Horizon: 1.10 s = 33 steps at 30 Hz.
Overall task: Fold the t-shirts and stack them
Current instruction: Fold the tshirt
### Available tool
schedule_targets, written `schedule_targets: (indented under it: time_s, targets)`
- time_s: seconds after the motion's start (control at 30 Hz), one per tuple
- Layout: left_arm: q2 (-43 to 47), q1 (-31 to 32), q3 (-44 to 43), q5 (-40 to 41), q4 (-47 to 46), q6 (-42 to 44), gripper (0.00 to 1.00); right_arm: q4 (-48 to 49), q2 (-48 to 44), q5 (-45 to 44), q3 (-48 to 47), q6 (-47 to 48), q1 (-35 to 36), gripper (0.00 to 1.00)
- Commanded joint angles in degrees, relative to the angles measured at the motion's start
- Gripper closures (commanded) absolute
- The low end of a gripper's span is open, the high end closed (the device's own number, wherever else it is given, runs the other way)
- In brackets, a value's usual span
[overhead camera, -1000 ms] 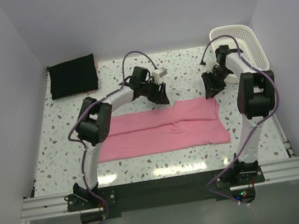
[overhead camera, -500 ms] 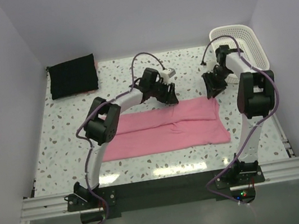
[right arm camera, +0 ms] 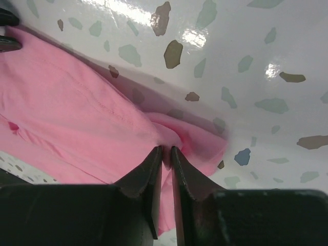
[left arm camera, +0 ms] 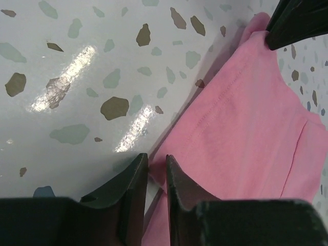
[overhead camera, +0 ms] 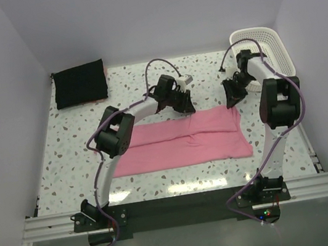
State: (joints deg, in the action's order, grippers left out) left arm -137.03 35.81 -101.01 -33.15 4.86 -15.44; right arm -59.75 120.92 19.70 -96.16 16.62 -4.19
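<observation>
Top external view: a pink t-shirt (overhead camera: 182, 140), folded lengthwise into a flat band, lies across the middle of the speckled table (overhead camera: 63, 157). A black folded garment (overhead camera: 80, 84) rests well apart at the far left corner, and a white lattice basket (overhead camera: 267, 44) stands at the far right. The left gripper (overhead camera: 185, 108) and right gripper (overhead camera: 232, 101) both meet the shirt's far edge. Left wrist view: the jaws are drawn nearly together, with the shirt's stitched hem (left arm camera: 215, 110) pinched in the slim gap between the fingers (left arm camera: 130, 192). Right wrist view: the jaws are pressed close, nipping a raised pucker of pink fabric at the shirt's corner (right arm camera: 205, 146).
</observation>
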Motion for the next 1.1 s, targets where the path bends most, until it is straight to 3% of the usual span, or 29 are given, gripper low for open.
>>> schedule_targets:
  time_s: [0.0,0.3,0.53,0.77,1.07]
  targets:
    - [-1.0,0.8,-1.2,-1.7,-1.1,-2.2,0.76,-1.9,0.4,2.7,-2.5,0.7,-0.2,0.84]
    - [0.8,0.7,-1.2,-2.7,-3.1,-2.0,1.0,-2.8,-0.6,2.7,-3.7,0.7,-0.2,1.0]
    - [7.7,0.7,5.1,-3.6,-12.7,-1.7,1.0,-4.2,-3.4,3.5,-2.8,1.7,-0.2,1.0]
    - [12.2,1.3,9.1,-4.6,-13.5,-1.2,1.0,-5.0,-8.3,3.8,1.7,3.8,-0.3,1.0]
    - [20.0,3.8,20.3,-4.7,-14.8,1.0,1.0,-6.0,-16.9,2.1,10.0,7.3,-0.3,1.0]
